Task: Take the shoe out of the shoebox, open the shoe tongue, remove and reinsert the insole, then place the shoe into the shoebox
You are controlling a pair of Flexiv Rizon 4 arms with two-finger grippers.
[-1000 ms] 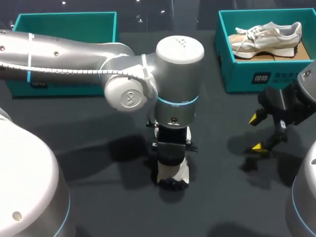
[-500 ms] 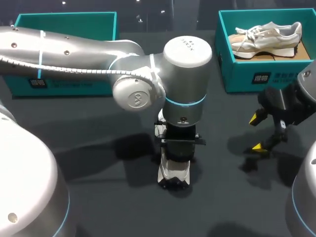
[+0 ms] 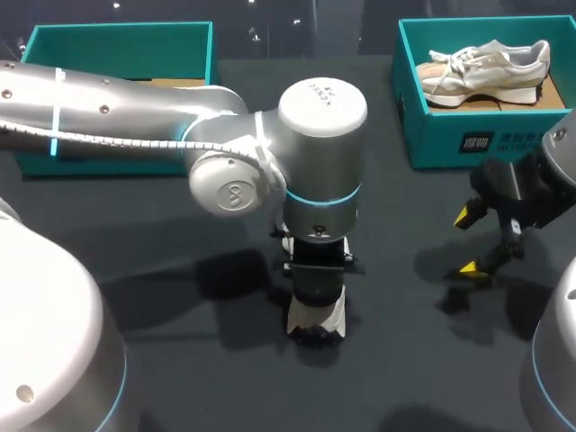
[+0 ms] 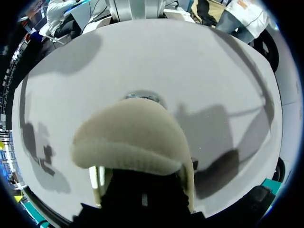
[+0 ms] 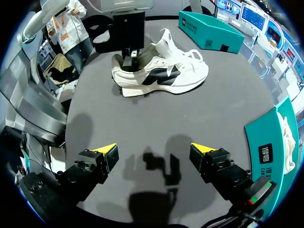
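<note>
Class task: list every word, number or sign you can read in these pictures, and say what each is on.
Label on the right shoebox's front: 得物.
Print on the left arm's joint cap: too small to read.
Print on the left shoebox: too small to read.

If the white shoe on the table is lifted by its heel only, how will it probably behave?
The shoe would probably hang toe-down, since the left gripper grips only its heel. The thick sole suggests it stays fairly stiff, while the cloth upper and laces likely flop.
</note>
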